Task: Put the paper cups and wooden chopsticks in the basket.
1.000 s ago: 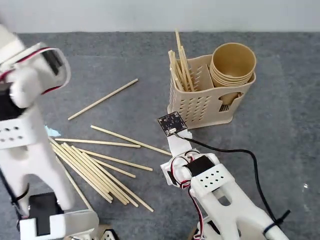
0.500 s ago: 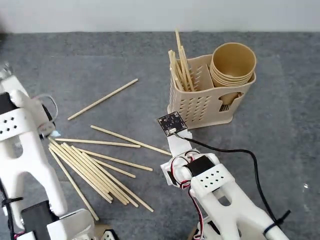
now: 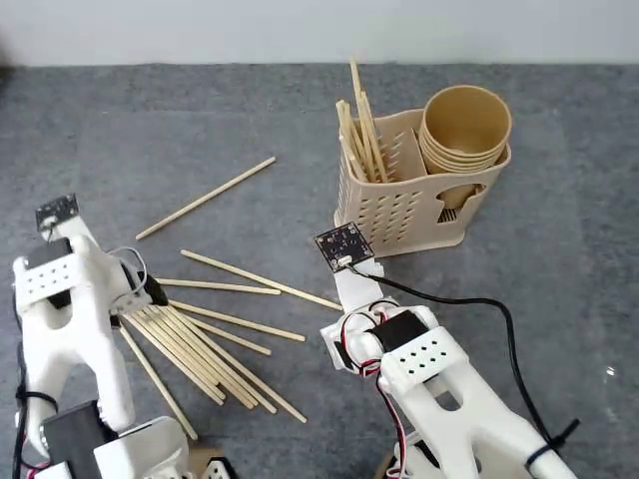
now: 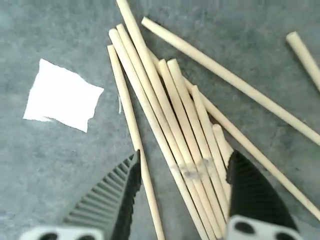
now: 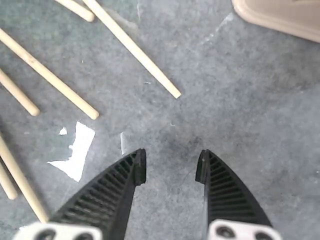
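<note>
Black, ribbed and spread apart, the left end effector (image 4: pixel 184 159) hangs low over a bundle of wooden chopsticks (image 4: pixel 172 120) lying on the grey counter (image 4: pixel 50 165), one jaw on either side of several sticks. A white paper scrap (image 4: pixel 62 95) lies just beside the bundle. The right end effector (image 5: pixel 171 161), also apart, holds nothing above the counter, near the basket (image 3: pixel 399 210). The basket stands upright, with stacked paper cups (image 3: pixel 464 125) in one compartment and upright sticks (image 3: pixel 357 125) in the other.
</note>
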Controlling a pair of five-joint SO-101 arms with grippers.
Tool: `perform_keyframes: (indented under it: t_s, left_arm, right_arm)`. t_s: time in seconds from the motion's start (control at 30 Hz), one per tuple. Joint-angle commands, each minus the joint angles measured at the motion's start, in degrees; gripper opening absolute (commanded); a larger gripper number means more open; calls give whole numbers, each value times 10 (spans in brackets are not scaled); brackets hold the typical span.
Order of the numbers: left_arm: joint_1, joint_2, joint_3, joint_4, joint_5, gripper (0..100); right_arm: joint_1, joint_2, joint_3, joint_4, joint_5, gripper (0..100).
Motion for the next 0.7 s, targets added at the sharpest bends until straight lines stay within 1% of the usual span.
perform_keyframes:
  t_s: [0.0,0.27,0.37,0.5,0.6,0.67]
  left_arm:
    - [-2,-26,24,-48,-7,275]
    - [2,-25,108,-168,-3,275]
    - [2,-25,136,-201,-3,270]
    - [2,-25,148,-218,1,213]
    - [3,-25,148,-221,23,165]
    - [15,-26,148,-221,25,141]
  right_arm:
    - [4,-13,-4,4,5,182]
    - [4,-13,-4,4,5,182]
    - [4,-13,-4,4,5,182]
    - [4,-13,-4,4,5,182]
    - [4,-13,-4,4,5,182]
    - [4,-13,-4,4,5,182]
